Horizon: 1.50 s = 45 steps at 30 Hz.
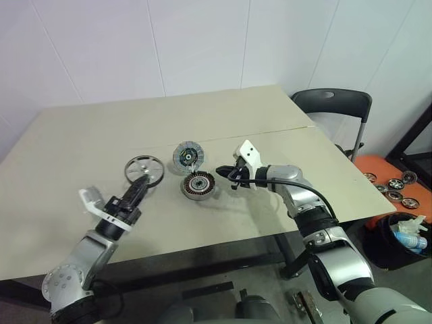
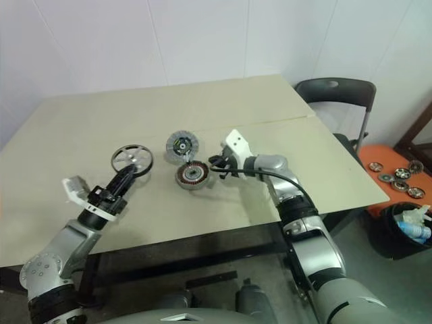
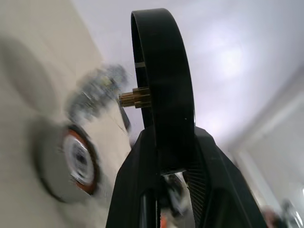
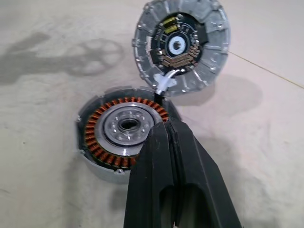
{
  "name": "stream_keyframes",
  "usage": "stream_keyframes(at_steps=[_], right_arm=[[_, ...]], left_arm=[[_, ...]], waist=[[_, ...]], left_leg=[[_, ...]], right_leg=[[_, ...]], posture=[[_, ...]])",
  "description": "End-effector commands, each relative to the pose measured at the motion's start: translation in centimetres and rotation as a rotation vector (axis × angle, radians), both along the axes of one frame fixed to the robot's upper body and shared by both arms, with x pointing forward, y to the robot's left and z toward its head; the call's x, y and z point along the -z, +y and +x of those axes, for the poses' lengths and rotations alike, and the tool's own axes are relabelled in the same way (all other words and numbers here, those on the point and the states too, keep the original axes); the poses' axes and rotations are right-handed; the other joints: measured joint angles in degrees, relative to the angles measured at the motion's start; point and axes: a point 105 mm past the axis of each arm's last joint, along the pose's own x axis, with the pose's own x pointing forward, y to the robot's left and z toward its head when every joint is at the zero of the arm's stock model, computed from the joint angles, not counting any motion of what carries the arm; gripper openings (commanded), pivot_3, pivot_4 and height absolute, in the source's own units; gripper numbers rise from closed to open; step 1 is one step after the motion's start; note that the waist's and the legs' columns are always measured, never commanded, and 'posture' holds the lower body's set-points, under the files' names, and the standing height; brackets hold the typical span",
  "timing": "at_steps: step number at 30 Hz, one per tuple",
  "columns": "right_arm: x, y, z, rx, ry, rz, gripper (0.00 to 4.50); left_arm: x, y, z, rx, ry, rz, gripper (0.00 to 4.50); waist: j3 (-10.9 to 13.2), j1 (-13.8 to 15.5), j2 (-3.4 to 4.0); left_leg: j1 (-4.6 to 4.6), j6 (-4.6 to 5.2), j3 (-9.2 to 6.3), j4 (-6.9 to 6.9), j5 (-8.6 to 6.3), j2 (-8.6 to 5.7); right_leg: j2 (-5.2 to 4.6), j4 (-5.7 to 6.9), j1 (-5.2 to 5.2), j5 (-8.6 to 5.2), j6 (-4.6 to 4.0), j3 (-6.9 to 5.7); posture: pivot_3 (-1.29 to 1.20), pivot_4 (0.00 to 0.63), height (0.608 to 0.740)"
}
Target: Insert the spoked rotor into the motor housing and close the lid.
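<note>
The spoked rotor (image 1: 144, 168) is a thin silver wheel held up above the table's left part, with my left gripper (image 1: 142, 182) shut on its rim. In the left wrist view the rotor (image 3: 164, 71) stands edge-on between the fingers (image 3: 137, 171), its brass hub showing. The motor housing (image 1: 198, 185) lies mid-table with copper windings facing up. Just behind it the lid (image 1: 187, 155) lies open, inner face showing, joined to the housing by a short white lead. My right gripper (image 1: 221, 173) is shut and empty, its tip (image 4: 164, 126) at the housing's (image 4: 124, 135) right rim.
The beige table (image 1: 101, 128) runs to a wall at the back. A dark chair (image 1: 334, 104) stands at the far right corner. On the right, off the table, are an orange tray (image 1: 395, 182) with several wheels and a black bin (image 1: 405, 236).
</note>
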Motion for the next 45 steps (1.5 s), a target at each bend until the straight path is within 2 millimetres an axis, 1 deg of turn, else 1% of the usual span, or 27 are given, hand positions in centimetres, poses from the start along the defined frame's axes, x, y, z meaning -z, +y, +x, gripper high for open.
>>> stream_keyframes(at_steps=[1, 3, 5, 7, 11, 16, 21, 24, 34, 45], right_arm=[[-1.2, 0.9, 0.0, -0.035, -0.035, 0.013, 0.0], [-1.2, 1.1, -0.1, -0.04, -0.035, 0.015, 0.0], [-1.3, 1.1, -0.2, -0.041, -0.036, 0.017, 0.0], [-1.3, 1.1, -0.2, -0.039, -0.037, 0.019, 0.0], [-1.3, 1.0, -0.4, -0.034, -0.037, 0.027, 0.0], [-1.1, 1.0, -0.7, -0.03, -0.033, 0.03, 0.0], [-1.1, 1.3, -0.7, -0.027, -0.032, 0.033, 0.0], [-1.1, 1.4, -0.7, -0.024, -0.032, 0.033, 0.0], [-1.2, 1.5, -0.7, -0.022, -0.034, 0.035, 0.0], [-1.3, 1.7, -0.6, -0.017, -0.045, 0.036, 0.0]], left_arm=[[-0.4, -2.8, 1.4, 0.109, -0.024, 0.024, 0.46], [0.1, -3.7, 2.3, 0.146, 0.004, 0.04, 0.46], [0.5, -4.1, 3.0, 0.169, 0.021, 0.048, 0.46], [1.0, -4.1, 3.5, 0.181, 0.044, 0.062, 0.46], [3.1, -3.8, 4.3, 0.179, 0.127, 0.082, 0.46], [4.3, -4.2, 4.8, 0.199, 0.162, 0.075, 0.46], [4.0, -5.3, 5.3, 0.242, 0.143, 0.066, 0.46], [3.8, -5.6, 5.7, 0.254, 0.135, 0.063, 0.46], [4.2, -6.7, 6.1, 0.295, 0.145, 0.062, 0.46], [5.1, -6.6, 6.2, 0.298, 0.178, 0.083, 0.46]], waist=[[0.0, 0.0, -0.01], [-0.01, -0.07, -0.01], [0.0, -0.37, -0.01], [0.0, -0.52, -0.01], [0.0, -0.34, -0.01], [0.0, -0.23, -0.01], [0.0, -0.23, -0.01], [0.0, -0.18, -0.01], [0.0, -0.21, -0.01], [0.0, -0.19, -0.01]], left_leg=[[0.0, 0.0, 0.0, 0.01, 0.0, -0.01], [0.0, 0.0, 0.0, 0.0, 0.0, -0.02], [-0.02, 0.0, 0.0, -0.05, 0.0, 0.0], [-0.02, 0.0, 0.01, -0.08, 0.0, 0.01], [-0.03, 0.0, 0.0, -0.13, 0.0, 0.03], [-0.07, 0.0, 0.01, -0.09, 0.0, -0.02], [-0.04, 0.0, -0.01, -0.09, 0.0, -0.01], [-0.05, 0.0, -0.01, -0.09, 0.0, -0.01], [-0.05, 0.0, -0.02, -0.09, 0.0, -0.02], [-0.04, 0.0, -0.03, -0.08, 0.0, -0.02]], right_leg=[[0.0, -0.01, 0.0, 0.0, 0.0, 0.01], [0.01, 0.0, -0.01, 0.01, 0.01, 0.01], [0.03, 0.0, -0.08, 0.02, 0.03, 0.01], [0.04, 0.0, -0.11, 0.1, 0.17, 0.02], [0.04, -0.01, -0.15, 0.12, 0.19, 0.02], [-0.01, -0.07, -0.1, 0.11, 0.19, 0.03], [0.0, -0.07, -0.09, 0.11, 0.19, 0.02], [0.0, -0.07, -0.09, 0.11, 0.19, 0.02], [-0.01, -0.07, -0.09, 0.12, 0.21, 0.02], [-0.01, -0.06, -0.08, 0.12, 0.21, 0.02]], posture=[[0.0, 0.0, 0.74], [0.0, 0.0, 0.74], [0.0, 0.0, 0.74], [0.0, 0.0, 0.74], [0.0, 0.0, 0.74], [0.0, 0.0, 0.74], [0.0, 0.0, 0.74], [0.0, 0.0, 0.74], [0.0, 0.0, 0.74], [0.0, 0.0, 0.74]])
